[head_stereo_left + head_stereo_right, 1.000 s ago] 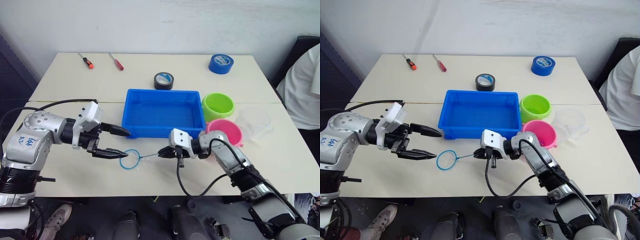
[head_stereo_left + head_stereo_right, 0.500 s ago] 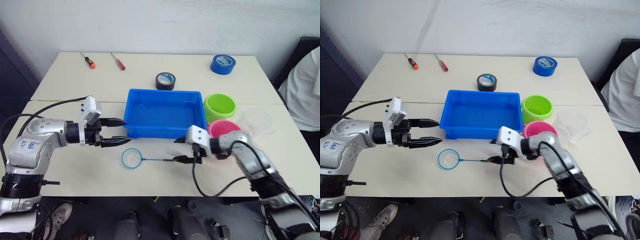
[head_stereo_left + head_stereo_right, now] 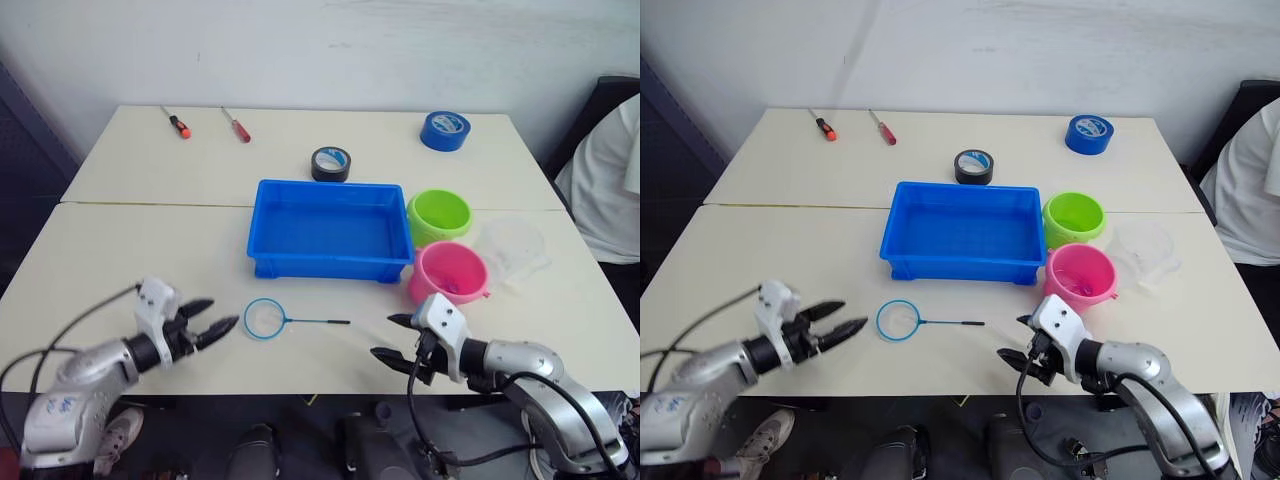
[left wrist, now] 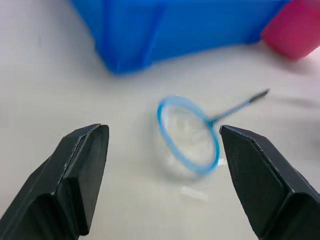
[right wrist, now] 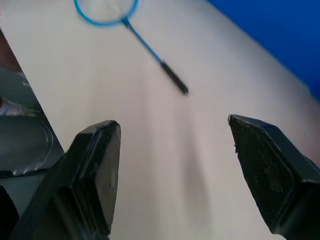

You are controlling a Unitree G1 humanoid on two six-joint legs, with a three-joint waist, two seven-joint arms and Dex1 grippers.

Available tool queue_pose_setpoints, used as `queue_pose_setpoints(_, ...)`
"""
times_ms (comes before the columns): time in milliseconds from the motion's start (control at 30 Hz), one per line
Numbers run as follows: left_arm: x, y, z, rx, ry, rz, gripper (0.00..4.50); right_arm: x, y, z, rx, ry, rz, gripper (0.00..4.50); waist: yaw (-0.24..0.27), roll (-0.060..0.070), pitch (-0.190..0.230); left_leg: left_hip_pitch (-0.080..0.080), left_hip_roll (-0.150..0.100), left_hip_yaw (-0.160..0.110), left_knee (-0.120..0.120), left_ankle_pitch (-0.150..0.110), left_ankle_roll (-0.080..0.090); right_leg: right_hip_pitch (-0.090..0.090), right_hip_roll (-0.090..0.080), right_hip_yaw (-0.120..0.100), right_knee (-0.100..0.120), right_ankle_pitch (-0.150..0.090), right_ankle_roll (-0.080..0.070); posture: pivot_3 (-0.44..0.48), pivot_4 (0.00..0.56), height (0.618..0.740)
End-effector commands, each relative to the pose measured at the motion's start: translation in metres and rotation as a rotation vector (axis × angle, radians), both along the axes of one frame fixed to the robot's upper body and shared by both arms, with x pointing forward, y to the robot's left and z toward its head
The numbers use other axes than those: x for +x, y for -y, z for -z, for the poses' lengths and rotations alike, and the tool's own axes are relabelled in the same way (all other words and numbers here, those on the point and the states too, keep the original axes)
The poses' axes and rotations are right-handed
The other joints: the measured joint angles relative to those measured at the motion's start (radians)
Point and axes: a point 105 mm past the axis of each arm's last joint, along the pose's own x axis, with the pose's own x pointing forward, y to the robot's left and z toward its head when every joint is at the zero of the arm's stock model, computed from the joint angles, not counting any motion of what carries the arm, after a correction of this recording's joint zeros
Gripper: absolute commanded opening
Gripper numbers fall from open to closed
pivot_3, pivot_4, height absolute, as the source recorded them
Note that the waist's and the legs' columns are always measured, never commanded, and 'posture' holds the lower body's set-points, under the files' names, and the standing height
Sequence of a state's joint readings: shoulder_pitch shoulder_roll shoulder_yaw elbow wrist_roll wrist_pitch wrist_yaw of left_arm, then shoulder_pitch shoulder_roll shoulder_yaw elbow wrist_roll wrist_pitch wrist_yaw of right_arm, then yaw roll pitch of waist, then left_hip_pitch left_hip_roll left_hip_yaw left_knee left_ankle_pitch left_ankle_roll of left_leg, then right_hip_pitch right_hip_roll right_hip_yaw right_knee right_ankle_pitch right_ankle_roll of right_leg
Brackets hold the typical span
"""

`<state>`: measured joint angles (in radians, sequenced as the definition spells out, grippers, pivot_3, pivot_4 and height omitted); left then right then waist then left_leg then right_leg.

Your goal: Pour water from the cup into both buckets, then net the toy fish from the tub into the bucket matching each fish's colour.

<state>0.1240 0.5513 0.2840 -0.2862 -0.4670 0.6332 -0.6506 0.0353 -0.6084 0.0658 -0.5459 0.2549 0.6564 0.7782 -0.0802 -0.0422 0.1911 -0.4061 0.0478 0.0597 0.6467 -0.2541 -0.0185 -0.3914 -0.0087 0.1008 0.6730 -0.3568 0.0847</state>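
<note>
The small round net with a light-blue hoop, clear mesh and thin dark handle (image 3: 268, 319) lies flat on the cream tabletop (image 3: 130, 250), just in front of the bright blue rectangular shallow plastic tub (image 3: 330, 228), hoop toward the robot's left and handle pointing toward its right; neither gripper touches it. The left gripper (image 3: 214, 322) sits low near the front edge of the tabletop, its two black fingers (image 4: 80, 175) spread apart and empty, tips pointing at the hoop from close beside it. The right gripper (image 3: 390, 338) is also near the front edge, to the right of the handle's end and apart from it, fingers (image 5: 95, 170) spread wide with nothing between them. The lime green round plastic bucket (image 3: 438, 215) stands just off the tub's right end, and the pink round plastic bucket with a rim lip (image 3: 449, 272) stands directly in front of it, near the tub's front right corner. The clear see-through plastic cup (image 3: 512, 246) rests on the tabletop just to the right of both buckets. The tub has no solid objects in it; whether it holds water cannot be made out. At the far side of the tabletop lie a black tape roll (image 3: 330, 162), a blue tape roll (image 3: 443, 129) and two screwdrivers (image 3: 176, 124), one orange-handled and one red-handled. A person in a white sleeve (image 3: 606, 180) is at the right edge.
</note>
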Motion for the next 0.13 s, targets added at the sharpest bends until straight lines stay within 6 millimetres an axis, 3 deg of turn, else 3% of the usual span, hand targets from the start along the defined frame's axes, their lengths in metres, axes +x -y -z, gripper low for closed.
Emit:
queue_pose_setpoints(33,0.0002,0.0020,-0.0082,0.007,0.061,-0.005,3.91,0.0021,0.0020,-0.0105,0.004,0.063,0.009,3.65,0.000,0.000,0.000,0.001,0.000,0.000,0.000,0.000,0.000,0.001,0.000,0.000,0.000,0.000,0.000,0.000,0.150,0.734)
queue_pose_setpoints(133,-0.0008,0.0020,-0.0077,-0.007,0.058,-0.003,3.91,0.0019,0.0027,-0.0100,0.001,0.064,0.009,3.65,0.000,0.000,0.000,0.002,0.000,0.000,-0.001,0.000,0.000,0.002,0.000,0.000,-0.001,0.000,0.000,0.000,0.150,0.734)
